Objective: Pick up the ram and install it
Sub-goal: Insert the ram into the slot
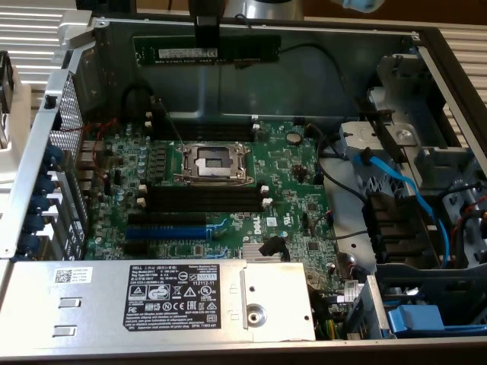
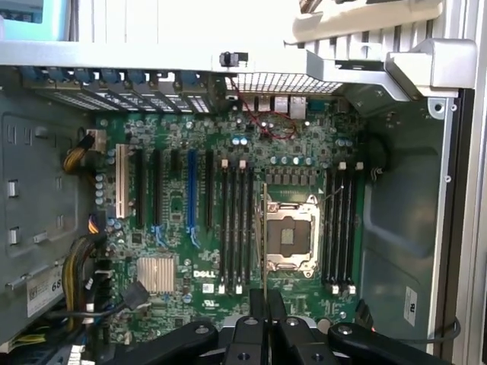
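The ram [image 1: 228,52] is a long dark-green stick with a white label strip. It hangs level near the top of the exterior view, above the open computer case. My gripper [image 1: 205,34] is shut on its middle from above, with a black finger over the board's face. In the wrist view the ram [image 2: 264,236] appears edge-on as a thin line running out from my gripper [image 2: 266,308], over the strip of motherboard [image 2: 304,137] between a bank of black memory slots [image 2: 236,228] and the CPU socket [image 2: 289,236]. Another bank of slots [image 2: 338,228] lies past the socket.
The CPU socket [image 1: 213,161] lies between two banks of black memory slots [image 1: 202,199]. A blue expansion slot [image 1: 166,230] sits nearby. The grey power supply [image 1: 183,300] fills the front, and a drive cage with blue cables [image 1: 403,190] stands at the exterior view's right. Metal case walls [image 1: 68,114] ring the board.
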Available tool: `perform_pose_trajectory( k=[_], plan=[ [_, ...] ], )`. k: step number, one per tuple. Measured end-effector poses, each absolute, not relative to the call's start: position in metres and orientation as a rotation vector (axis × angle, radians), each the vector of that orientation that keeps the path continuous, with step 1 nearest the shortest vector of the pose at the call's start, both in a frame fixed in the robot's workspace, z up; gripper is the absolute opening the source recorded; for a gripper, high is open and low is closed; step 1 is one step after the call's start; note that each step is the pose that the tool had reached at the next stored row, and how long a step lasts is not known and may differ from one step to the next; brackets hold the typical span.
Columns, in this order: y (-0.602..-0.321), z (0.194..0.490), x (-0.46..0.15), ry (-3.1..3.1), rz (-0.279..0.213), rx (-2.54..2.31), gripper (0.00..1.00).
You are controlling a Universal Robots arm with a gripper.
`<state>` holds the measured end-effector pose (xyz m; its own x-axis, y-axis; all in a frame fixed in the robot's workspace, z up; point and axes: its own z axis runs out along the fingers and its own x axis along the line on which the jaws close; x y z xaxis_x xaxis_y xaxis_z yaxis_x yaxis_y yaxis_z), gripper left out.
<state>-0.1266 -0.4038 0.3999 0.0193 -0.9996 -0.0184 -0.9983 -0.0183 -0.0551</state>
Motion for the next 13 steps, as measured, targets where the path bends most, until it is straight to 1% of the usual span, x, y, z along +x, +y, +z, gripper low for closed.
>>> perform_pose_trajectory(
  k=[3, 13],
  plan=[
    [-0.4038, 0.3969, -0.1268, 2.169, -0.027, -2.199, 0.12],
    [-0.4037, 0.3963, -0.1259, 2.176, -0.027, -2.194, 0.12]
  ],
)
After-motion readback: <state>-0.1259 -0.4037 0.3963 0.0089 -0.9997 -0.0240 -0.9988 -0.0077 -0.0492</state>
